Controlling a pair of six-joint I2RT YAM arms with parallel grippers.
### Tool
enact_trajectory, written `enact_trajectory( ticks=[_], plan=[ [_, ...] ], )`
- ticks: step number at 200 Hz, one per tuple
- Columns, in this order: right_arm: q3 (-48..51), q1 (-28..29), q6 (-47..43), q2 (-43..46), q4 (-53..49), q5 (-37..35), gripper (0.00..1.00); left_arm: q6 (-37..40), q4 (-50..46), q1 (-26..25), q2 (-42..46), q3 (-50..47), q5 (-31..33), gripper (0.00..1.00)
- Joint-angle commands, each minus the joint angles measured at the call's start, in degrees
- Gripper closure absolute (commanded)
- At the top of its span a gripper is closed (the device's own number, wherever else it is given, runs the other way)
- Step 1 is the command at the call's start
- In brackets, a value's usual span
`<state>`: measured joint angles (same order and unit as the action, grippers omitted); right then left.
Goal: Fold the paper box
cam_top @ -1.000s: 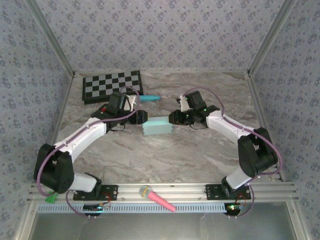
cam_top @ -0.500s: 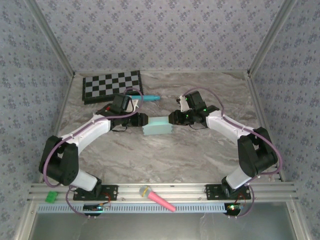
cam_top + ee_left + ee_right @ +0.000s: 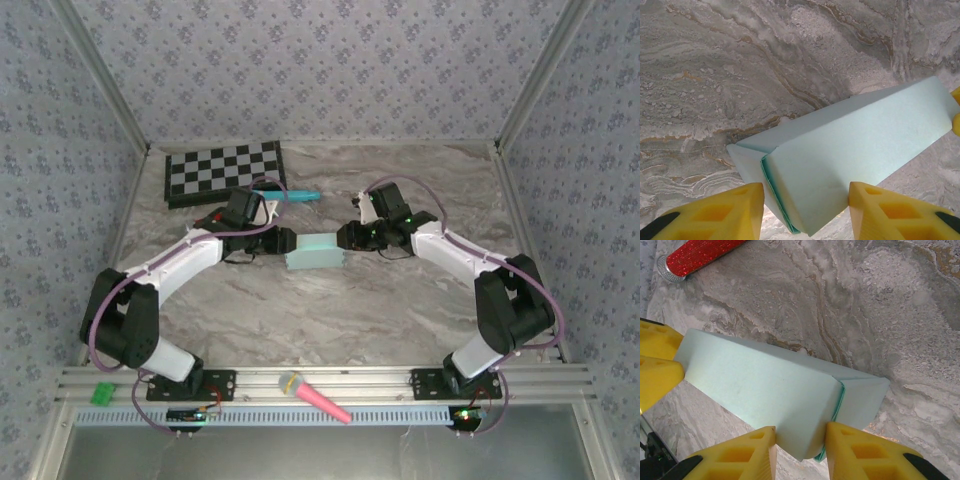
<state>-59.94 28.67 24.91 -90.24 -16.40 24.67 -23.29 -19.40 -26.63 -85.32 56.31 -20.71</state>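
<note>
The paper box (image 3: 315,250) is seen lying on its side on the marble table (image 3: 400,300), folded into a long closed block, with one arm at each of its ends. The checkerboard (image 3: 224,172) is laid flat beyond the box and to its left, well apart from it. A teal marker pen (image 3: 298,196) is found just beyond the box, between it and the checkerboard's right edge.

The left gripper (image 3: 288,240) is brought up to the box's left end. In the left wrist view its yellow fingers (image 3: 710,212) are placed on either side of that end, where a tucked flap is seen. One finger is met by the box's edge, while the other is seen very near the flap. Whether the end is truly squeezed cannot be told.

The right gripper (image 3: 343,236) is set at the box's right end. In the right wrist view both of its fingers (image 3: 875,455) are pressed against the sides of that end, so the box is pinched between them. A red glittery rod (image 3: 700,255) with a silver tip is seen on the table beyond the box's far end.

Nearer than the box, a pink microphone toy (image 3: 315,397) is laid on the metal rail (image 3: 400,378).
</note>
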Motion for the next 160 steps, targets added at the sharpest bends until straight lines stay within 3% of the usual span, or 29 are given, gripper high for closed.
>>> enact_trajectory(
  ticks=[1,59,160],
  plan=[
    [2.1,0.9,-0.82,-3.72,-9.06,-4.86,0.68,1.88,-5.22,0.09,-1.77,-1.91,4.12,0.53],
    [1.1,1.81,-1.26,-3.85,-11.24,-8.62,0.69,2.62,-6.65,-0.13,-1.87,-2.26,6.21,0.54],
    [-6.11,2.03,-2.53,-1.1,-12.54,-7.79,0.67,2.81,-6.79,-0.17,-1.18,-1.9,7.02,0.52]
  ],
)
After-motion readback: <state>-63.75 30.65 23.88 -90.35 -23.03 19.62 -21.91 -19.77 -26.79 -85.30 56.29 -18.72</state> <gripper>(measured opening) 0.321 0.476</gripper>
